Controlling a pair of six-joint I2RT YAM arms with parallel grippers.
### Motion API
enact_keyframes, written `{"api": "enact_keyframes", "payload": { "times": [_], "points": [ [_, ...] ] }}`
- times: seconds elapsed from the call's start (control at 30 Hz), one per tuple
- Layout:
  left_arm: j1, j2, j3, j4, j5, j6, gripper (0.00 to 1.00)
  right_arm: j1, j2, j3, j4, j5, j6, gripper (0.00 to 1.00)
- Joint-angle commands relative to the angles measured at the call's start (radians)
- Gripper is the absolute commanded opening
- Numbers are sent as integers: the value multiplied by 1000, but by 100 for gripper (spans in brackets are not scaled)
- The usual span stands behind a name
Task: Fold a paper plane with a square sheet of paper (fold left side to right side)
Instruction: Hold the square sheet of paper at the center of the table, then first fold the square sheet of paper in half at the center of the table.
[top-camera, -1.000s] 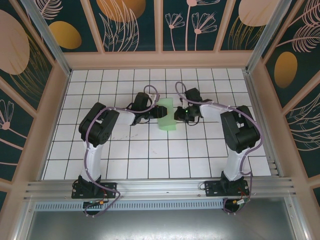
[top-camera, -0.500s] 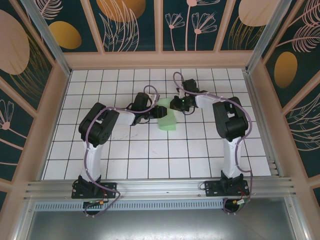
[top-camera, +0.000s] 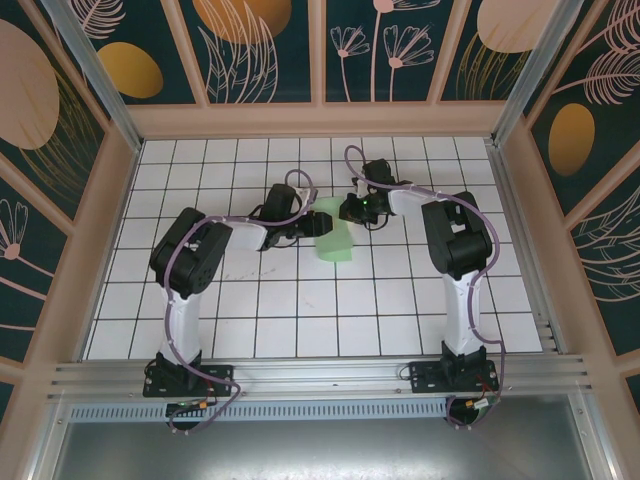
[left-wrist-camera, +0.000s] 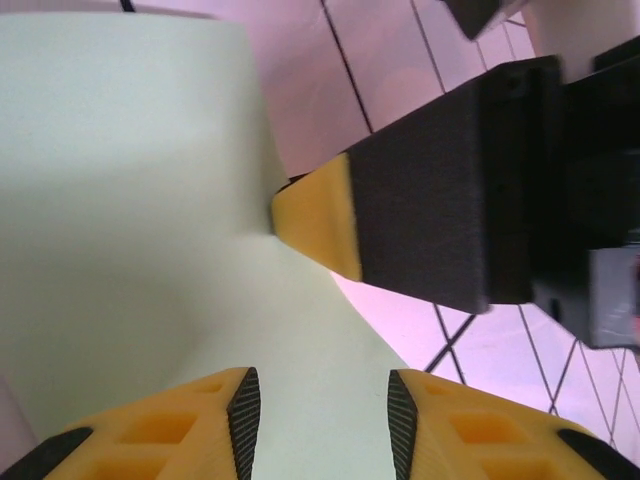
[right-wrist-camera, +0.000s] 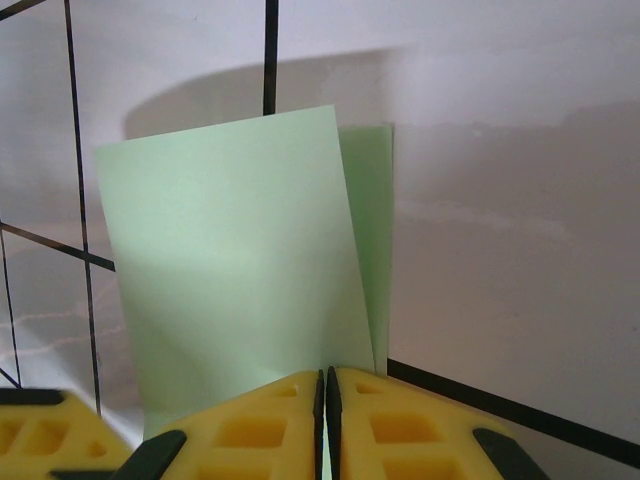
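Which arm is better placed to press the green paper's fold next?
Probably left: the left gripper is open over the square sheet of paper, while the right gripper is shut on its edge.

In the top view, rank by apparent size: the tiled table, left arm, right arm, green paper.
1. tiled table
2. left arm and right arm, about alike, so not ranked apart
3. green paper

paper (top-camera: 336, 243) pale mint green, plain. floor (top-camera: 300, 300) white tiles, black grid lines. walls (top-camera: 260, 50) dark teal, peach leaf and flower outlines, orange ovals. arms (top-camera: 180, 310) black and white, purple cables. fingers (right-wrist-camera: 250, 430) yellow, black pads.
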Motion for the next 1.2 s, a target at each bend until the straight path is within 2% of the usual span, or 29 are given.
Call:
{"api": "enact_keyframes", "payload": {
  "times": [0.0, 0.5, 1.17],
  "points": [
    [-2, -64, -13, 12, 50, 6, 42, 4, 41, -32, -74, 46, -23, 15],
    [-16, 16, -30, 11, 76, 27, 40, 10, 44, -28, -94, 64, -32, 15],
    [-64, -109, -224, -129, 20, 175, 40, 14, 45, -19, -130, 89, -36, 15]
  ]
}}
